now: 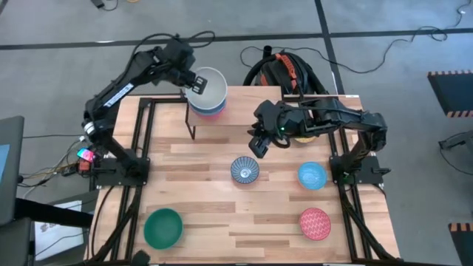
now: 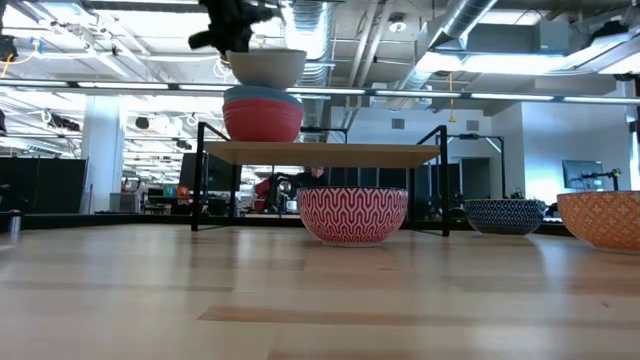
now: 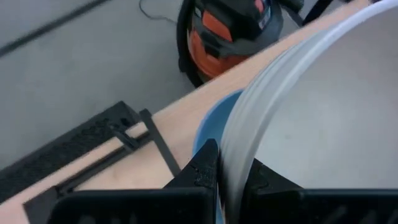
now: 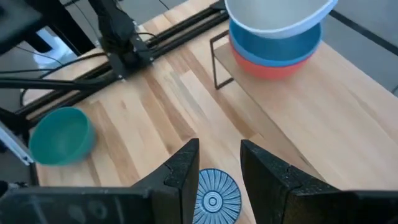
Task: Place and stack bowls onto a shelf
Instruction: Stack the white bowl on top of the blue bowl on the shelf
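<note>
Your left gripper (image 1: pixel 194 81) was clamped on the rim of the white bowl (image 1: pixel 207 86), one finger inside the wall and one outside, jaws pinched tight with only the thin wall between them. You can see that pinch plainly in the left wrist view, where both dark fingers (image 3: pixel 202 168) straddled the pale rim. The white bowl sat tilted over the stack at the left end of the shelf (image 2: pixel 330 153): a blue bowl (image 4: pixel 280 45) nested in a red bowl (image 2: pixel 262 120), both resting on the board. In the low view the white bowl appeared just above the blue one; whether it touched it I cannot tell.

Your right gripper (image 1: pixel 258 145) hung above the tabletop (image 1: pixel 214 199) in front of the shelf, holding nothing. Its jaws stood partly open, a moderate gap between the two fingers (image 4: pixel 180 171), and toward the front and a little to the left of them lay the blue-white patterned bowl (image 1: pixel 244 170), not touched.

The remaining bowls sat loose on the table: the light blue bowl (image 1: pixel 312 176) near the right arm's base, the pink-red patterned bowl (image 1: pixel 315 224) toward the front right, and the green bowl (image 1: pixel 162 227) at the front left. A yellow bowl (image 1: pixel 304 134) was mostly hidden beneath the right arm.
</note>
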You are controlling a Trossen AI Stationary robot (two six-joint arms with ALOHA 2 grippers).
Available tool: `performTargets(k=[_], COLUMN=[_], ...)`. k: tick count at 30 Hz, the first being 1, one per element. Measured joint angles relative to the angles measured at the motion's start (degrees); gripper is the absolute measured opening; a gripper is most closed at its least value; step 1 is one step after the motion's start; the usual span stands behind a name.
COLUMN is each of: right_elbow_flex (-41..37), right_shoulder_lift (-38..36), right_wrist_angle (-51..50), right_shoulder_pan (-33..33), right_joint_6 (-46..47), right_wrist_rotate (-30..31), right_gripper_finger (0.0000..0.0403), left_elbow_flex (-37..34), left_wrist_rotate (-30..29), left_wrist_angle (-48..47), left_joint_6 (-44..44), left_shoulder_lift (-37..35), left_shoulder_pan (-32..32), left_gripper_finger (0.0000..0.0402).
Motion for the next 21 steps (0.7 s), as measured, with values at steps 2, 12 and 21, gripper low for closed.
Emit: performTargets(k=[2,12,21], right_elbow_flex=[0.0,-1.7,-2.5], right_shoulder_lift=[0.0,0.1,0.1], right_wrist_angle=[-1.0,-2.5,-2.1], right_shoulder_pan=[-0.2,-2.2,-3.7], right_joint_6=[-0.1,-1.8,-3.3], right_wrist_rotate=[0.2,0.4,-0.3], right_gripper_finger=[0.0143,0.0143,0.0143], left_elbow_flex=[0.0,0.0,0.0], left_wrist_rotate=[1.4,9.2,14.9], left_wrist_angle=[-0.1,-2.7,-5.1], left_joint_6=[0.2,0.1,1.7], left_shoulder_lift=[1.3,4.9,4.8], left_shoulder_pan=[0.7,4.9,8.2], left_gripper_finger=[0.0000,0.0001,0.0056])
